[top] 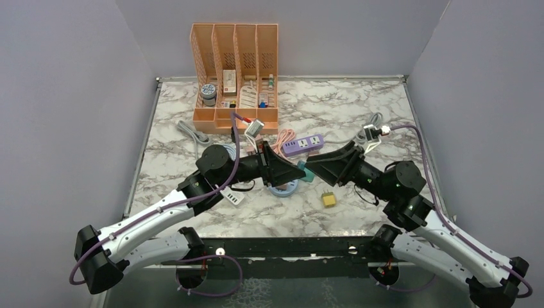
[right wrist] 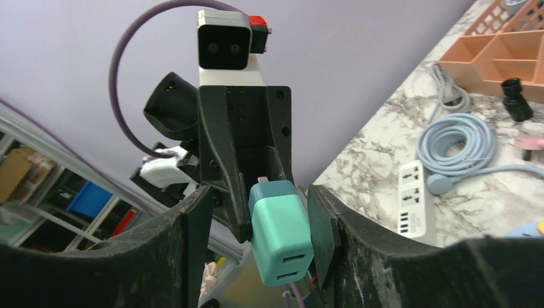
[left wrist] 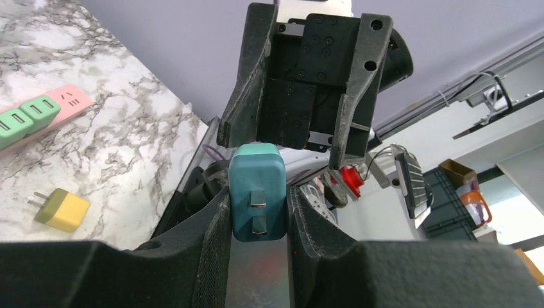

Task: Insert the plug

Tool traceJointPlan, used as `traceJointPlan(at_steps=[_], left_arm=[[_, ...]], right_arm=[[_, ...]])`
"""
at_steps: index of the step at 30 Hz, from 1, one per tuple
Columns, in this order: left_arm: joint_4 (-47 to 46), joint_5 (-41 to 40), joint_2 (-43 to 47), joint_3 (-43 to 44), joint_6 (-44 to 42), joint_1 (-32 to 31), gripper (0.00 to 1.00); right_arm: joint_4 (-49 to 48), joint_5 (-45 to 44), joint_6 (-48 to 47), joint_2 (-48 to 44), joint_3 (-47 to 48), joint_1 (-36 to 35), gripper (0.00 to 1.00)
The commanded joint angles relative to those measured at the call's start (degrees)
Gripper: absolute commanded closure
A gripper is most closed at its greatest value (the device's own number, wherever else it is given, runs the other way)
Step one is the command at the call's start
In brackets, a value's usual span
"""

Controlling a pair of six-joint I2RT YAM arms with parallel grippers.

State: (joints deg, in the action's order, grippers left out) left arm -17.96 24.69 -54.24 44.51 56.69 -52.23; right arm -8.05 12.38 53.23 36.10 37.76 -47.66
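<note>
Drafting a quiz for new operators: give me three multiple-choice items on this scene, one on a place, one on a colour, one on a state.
1. Where is the yellow plug? A in the organizer; B on the table; C in a gripper.
2. The held charger is: A teal; B red; C white.
3. The left gripper is: A open; B shut on the charger; C out of view.
Answers: B, it lies on the tabletop; A, both wrist views show teal; B, its fingers press both sides.
</note>
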Motion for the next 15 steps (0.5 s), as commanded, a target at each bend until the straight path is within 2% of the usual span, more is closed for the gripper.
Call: traceJointPlan(at_steps=[1,3,5,8,10,15], left_arm=[[-6.0,-1.4,2.2,1.6,1.4,-0.2,0.98],[-6.0,-2.4,2.8,1.5,1.4,-0.2,0.98],[-6.4,-2.9,3.2,1.7,1.4,-0.2,0.98],[-6.9,-3.2,3.2,2.2,1.6,-0.2,0.98],[-6.9,-3.2,3.1,2.5,1.5,-0.2,0.98],[-7.1,-2.9,2.8,2.4,1.8,-0.2,0.98]], right_arm=[[-5.5,5.6,2.3,-0.9,-1.7,-0.7,0.42],[-5.0,5.0,2.0,-1.5,-1.8,-0.7,0.3],[-3.4,4.2,2.1,-1.8,-1.5,-0.7,0.23],[-2.8,4.8,1.9,-1.4,-1.2,-0.7,0.22],[-3.7,5.6,2.0,-1.0,-1.1,-0.7,0.29],[-7.3,6.8,1.8,-0.2,-0.7,-0.7,0.54]])
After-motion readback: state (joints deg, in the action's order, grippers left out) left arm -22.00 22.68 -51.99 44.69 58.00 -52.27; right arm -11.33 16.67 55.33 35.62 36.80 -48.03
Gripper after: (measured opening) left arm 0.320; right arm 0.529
